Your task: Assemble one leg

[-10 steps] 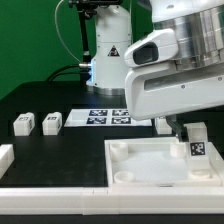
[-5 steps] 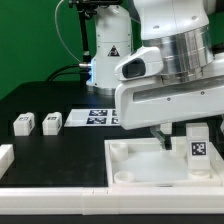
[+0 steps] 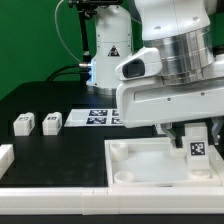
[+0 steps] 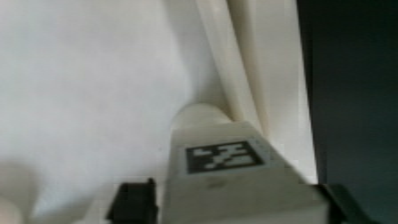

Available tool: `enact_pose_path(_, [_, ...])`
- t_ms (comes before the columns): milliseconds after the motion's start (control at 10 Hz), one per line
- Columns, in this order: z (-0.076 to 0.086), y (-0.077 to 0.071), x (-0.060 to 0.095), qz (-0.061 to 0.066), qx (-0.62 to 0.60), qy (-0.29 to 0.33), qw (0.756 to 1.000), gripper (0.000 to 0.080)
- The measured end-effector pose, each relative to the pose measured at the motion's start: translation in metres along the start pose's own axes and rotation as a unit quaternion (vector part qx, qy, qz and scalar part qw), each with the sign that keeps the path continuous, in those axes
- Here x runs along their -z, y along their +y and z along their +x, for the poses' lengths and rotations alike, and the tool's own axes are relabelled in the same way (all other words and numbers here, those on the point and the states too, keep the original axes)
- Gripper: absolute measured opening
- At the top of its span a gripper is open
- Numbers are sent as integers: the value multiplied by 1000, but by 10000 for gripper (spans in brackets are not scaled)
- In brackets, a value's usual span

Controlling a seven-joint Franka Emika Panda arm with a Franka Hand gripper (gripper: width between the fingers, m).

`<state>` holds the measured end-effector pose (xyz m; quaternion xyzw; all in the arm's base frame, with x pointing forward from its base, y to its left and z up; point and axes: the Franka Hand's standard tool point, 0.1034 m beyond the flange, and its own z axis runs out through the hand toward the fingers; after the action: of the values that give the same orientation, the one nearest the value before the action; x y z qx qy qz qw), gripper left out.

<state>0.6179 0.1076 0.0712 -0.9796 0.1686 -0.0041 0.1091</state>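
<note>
A leg (image 3: 197, 147) stands upright in the near right corner of the large white square board (image 3: 135, 172) on the exterior view's right, its marker facing the camera. My gripper (image 3: 188, 130) hangs right over it, and the leg's top shows below my arm. In the wrist view the leg (image 4: 231, 158) lies between my two dark fingers, with the gripper (image 4: 228, 207) astride it. The jaws stand wide, one on each side, and look open. The board's raised rim (image 4: 249, 70) runs close beside the leg.
Two more legs (image 3: 23, 124) (image 3: 50, 121) lie on the black table at the exterior view's left. The marker board (image 3: 103, 116) lies behind them. A white part (image 3: 4, 155) shows at the left edge. The robot base (image 3: 105, 45) stands at the back.
My arm moved slightly toward the exterior view's left and lower, with the gripper already over the leg. The leg has not moved.
</note>
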Motion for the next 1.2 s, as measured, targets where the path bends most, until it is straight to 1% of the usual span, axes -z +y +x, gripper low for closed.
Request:
enact_pose_path(100, [0, 0, 0, 1, -33, 0, 999, 288])
enact_pose_path(300, [0, -2, 0, 4, -135, -2, 991, 288])
enact_pose_path(400, [5, -4, 0, 10, -196, -13, 981, 288])
enact_pose_path(500, [13, -8, 1, 16, -289, -19, 957, 288])
enact_pose_path(600, [17, -8, 1, 16, -371, -32, 928, 288])
enact_pose_path(700, [20, -6, 0, 21, -466, -49, 883, 288])
enact_pose_path(800, [22, -5, 1, 23, -521, -60, 851, 290])
enact_pose_path(900, [19, -8, 0, 16, -573, -62, 817, 290])
enact_pose_path(1000, [16, -13, -2, 15, -568, -62, 820, 290])
enact_pose_path(1200, [15, -14, -3, 17, -534, -59, 844, 304])
